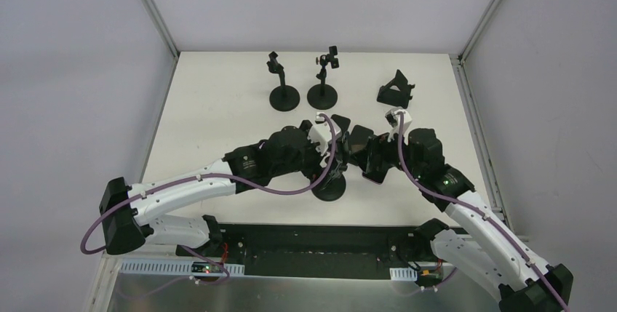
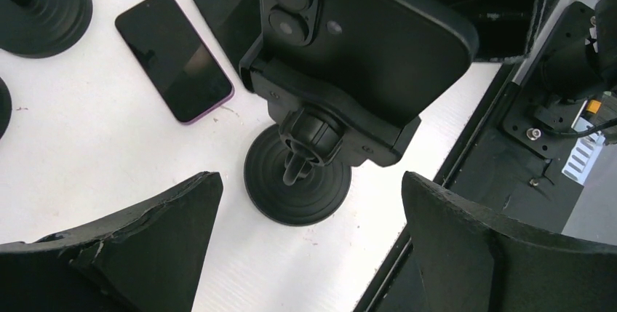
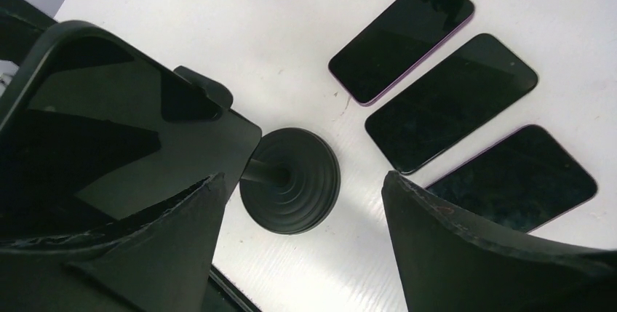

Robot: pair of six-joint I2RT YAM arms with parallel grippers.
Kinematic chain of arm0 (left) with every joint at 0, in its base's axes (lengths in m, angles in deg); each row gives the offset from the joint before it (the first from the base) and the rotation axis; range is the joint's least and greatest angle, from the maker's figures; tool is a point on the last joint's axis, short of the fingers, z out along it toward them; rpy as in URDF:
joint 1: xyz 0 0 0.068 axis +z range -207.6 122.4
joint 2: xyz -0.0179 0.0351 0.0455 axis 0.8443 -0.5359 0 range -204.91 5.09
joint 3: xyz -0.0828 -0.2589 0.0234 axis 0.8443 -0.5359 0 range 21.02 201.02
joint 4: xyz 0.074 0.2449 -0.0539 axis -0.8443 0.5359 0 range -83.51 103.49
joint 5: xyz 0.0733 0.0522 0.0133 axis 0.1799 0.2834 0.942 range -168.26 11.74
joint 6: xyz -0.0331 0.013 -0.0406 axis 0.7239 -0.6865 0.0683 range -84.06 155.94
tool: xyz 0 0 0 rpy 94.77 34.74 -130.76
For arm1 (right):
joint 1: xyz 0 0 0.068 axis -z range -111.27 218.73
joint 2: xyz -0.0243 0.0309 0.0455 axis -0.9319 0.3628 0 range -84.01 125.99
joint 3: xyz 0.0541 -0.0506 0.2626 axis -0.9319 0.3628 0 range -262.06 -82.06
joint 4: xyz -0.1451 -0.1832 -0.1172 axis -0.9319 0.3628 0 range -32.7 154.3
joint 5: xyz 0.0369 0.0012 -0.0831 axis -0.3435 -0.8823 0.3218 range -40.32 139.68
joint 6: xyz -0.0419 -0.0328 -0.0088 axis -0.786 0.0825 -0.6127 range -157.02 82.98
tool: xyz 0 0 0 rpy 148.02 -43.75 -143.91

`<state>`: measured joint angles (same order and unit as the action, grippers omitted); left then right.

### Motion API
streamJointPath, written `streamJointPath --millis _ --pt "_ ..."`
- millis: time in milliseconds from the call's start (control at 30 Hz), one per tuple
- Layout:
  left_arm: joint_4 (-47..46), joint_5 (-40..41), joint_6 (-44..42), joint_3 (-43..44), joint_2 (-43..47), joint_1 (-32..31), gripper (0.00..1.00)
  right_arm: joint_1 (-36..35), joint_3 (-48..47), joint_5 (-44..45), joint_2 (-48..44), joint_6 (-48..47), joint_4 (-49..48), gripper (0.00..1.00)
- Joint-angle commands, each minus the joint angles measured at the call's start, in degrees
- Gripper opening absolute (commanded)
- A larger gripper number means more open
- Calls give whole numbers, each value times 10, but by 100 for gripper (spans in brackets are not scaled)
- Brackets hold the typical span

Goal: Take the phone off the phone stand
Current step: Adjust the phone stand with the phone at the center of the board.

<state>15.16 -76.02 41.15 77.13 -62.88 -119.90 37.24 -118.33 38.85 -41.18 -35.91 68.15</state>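
The right gripper is spread wide, one finger seemingly touching the phone clamped in the phone stand; three loose phones lie flat on the white table nearby

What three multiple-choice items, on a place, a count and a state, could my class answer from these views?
1. Where is the black phone? A. in the phone stand clamp B. flat on the table C. in a box
2. How many phones lie flat on the table? A. one B. three C. five
3. The left gripper is: A. shut on the phone B. shut on the stand C. open
Key: 1 A: the clamp grips it. 2 B: three lie side by side. 3 C: its fingers stand apart, holding nothing.
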Motion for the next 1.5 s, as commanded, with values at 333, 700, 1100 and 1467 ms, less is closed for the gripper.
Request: streamJointPath --millis 333,700,1100,1467 --pt "-43 -1 -45 8 0 -14 99 -3 24 -146 -25 83 -12 76" --pt "-45 -22 -40 6 -2 -14 99 -42 47 -130 -18 122 -80 74" --pt "-50 -44 -42 6 1 -14 99 -74 43 -100 -6 129 -87 74" --pt "-113 -46 -76 -32 1 -14 99 -73 28 74 -53 94 1 81"
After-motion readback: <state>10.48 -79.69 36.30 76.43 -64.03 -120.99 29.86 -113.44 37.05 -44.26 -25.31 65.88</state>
